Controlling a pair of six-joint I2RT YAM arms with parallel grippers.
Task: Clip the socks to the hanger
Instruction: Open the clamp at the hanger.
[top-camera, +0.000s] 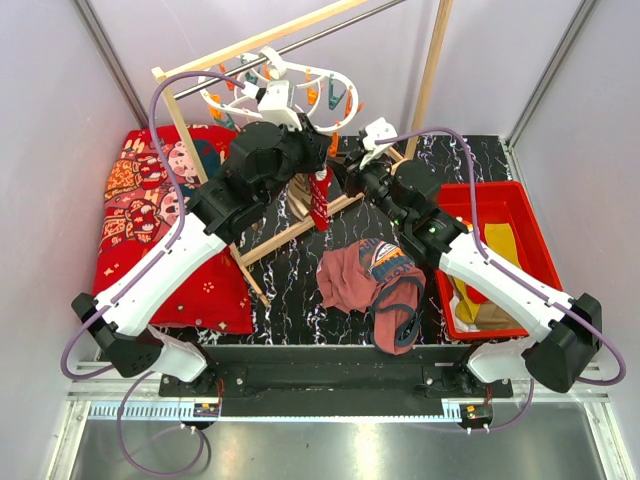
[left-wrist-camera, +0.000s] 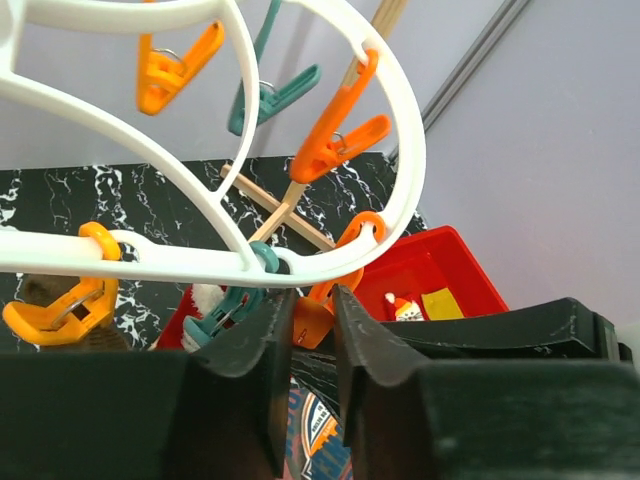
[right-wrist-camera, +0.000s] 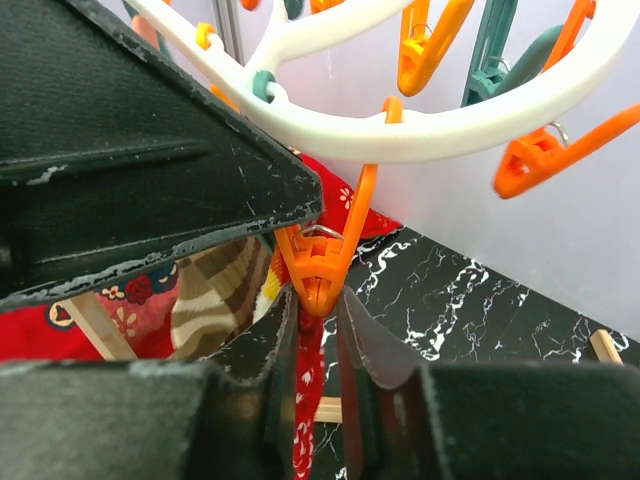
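Note:
The white oval hanger (top-camera: 290, 88) hangs from the rail, with orange and teal pegs. In the left wrist view its ring (left-wrist-camera: 200, 262) crosses above my fingers. My left gripper (top-camera: 312, 148) is shut on an orange peg (left-wrist-camera: 312, 318) under the ring. The teal peg beside it is closed on the top of a red patterned sock (right-wrist-camera: 308, 400), which hangs down (top-camera: 320, 200). My right gripper (top-camera: 345, 168) is just below the orange peg, its fingers (right-wrist-camera: 365, 340) close together at the peg's lower end. A brown-striped sock (right-wrist-camera: 205, 295) hangs behind. A yellow sock (top-camera: 500, 242) lies in the red bin.
A red bin (top-camera: 520, 195) stands at the right. A rust-maroon garment (top-camera: 372, 285) lies on the black marble table in front of the arms. A red cartoon-print cushion (top-camera: 160, 220) lies at the left. The wooden rack's poles (top-camera: 205, 180) and base bars cross under the hanger.

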